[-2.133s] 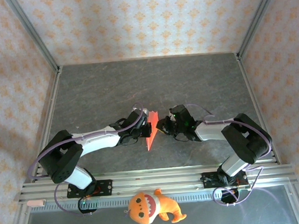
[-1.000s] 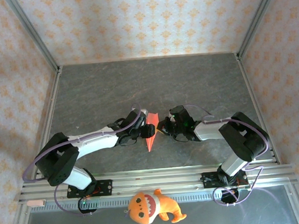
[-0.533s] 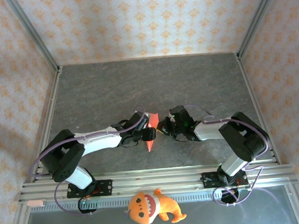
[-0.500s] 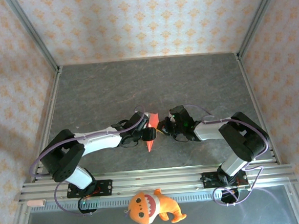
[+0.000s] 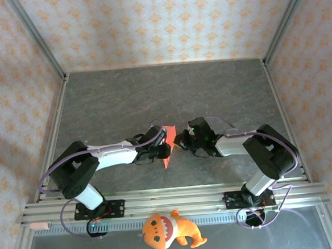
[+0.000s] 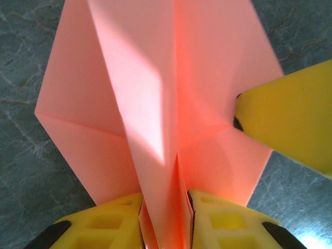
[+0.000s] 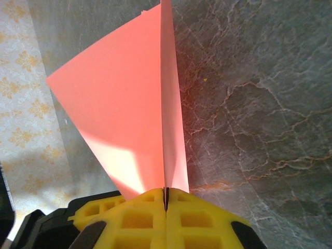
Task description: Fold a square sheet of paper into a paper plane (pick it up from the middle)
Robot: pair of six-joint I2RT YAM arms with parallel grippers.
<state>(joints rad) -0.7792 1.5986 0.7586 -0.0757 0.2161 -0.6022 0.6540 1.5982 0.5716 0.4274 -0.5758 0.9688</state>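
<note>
Two grippers on the paper plane (image 7: 140, 119) between them: left pincer (image 6: 165, 210) closing on its centre fold; right pincer (image 7: 166, 199) closed opposite

Grey marbled table (image 5: 152, 97) carries an orange plush toy (image 5: 167, 230).

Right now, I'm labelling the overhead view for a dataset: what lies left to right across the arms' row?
White left arm → left gripper → thin red-pink folded paper sheet → right gripper → white-and-black right arm
</note>
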